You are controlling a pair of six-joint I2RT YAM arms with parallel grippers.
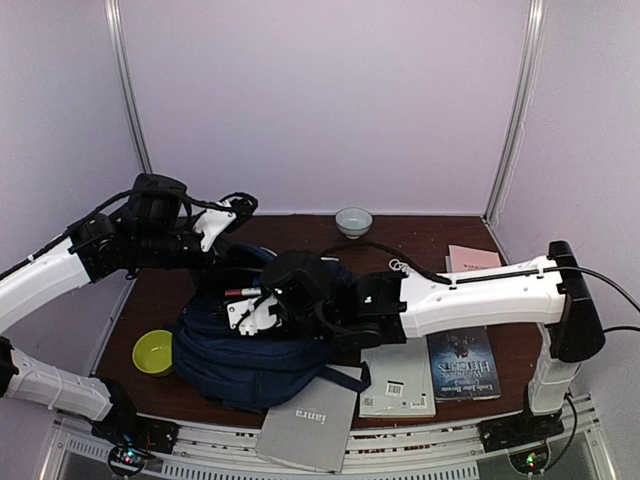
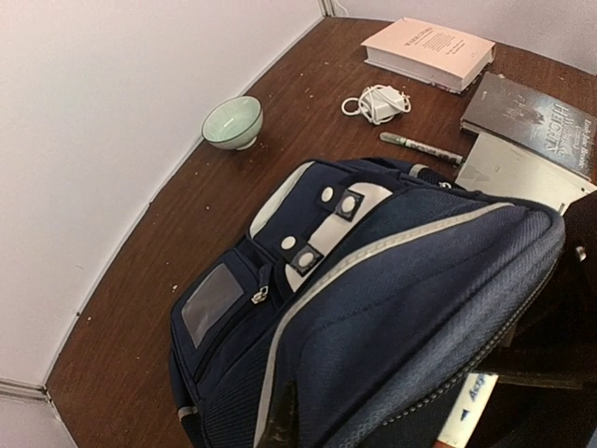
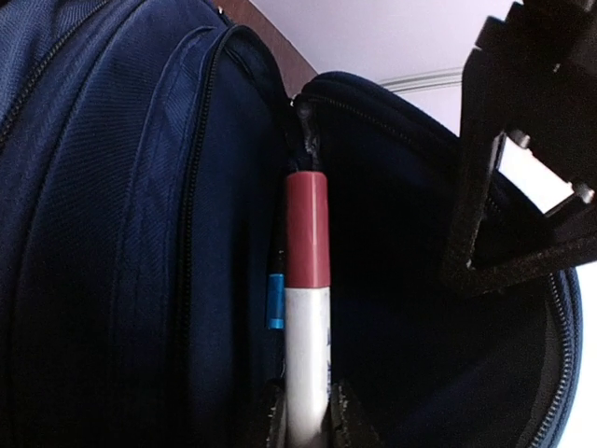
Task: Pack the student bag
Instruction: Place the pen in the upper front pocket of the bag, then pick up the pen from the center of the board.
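Note:
The student bag [image 1: 250,350], navy with thin pale stripes, lies at the table's centre left with its main opening facing up. My left gripper [image 1: 229,241] is shut on the bag's upper lip; one dark finger [image 2: 280,420] presses on the fabric [image 2: 392,299] and holds the opening up. My right gripper [image 3: 308,431] is shut on a white marker with a red cap [image 3: 308,308], whose cap end points into the dark opening [image 3: 410,308]. The marker [image 1: 246,293] shows at the bag's mouth in the top view. A blue-tipped pen [image 3: 275,301] rests inside against the bag's wall.
A yellow-green bowl [image 1: 153,352] sits left of the bag and a pale bowl [image 2: 232,122] at the back. A white charger cable [image 2: 377,103], a pen [image 2: 420,148], a pink book [image 2: 429,51], a dark book [image 1: 463,362], a white booklet [image 1: 397,382] and a grey notebook [image 1: 310,425] lie to the right and front.

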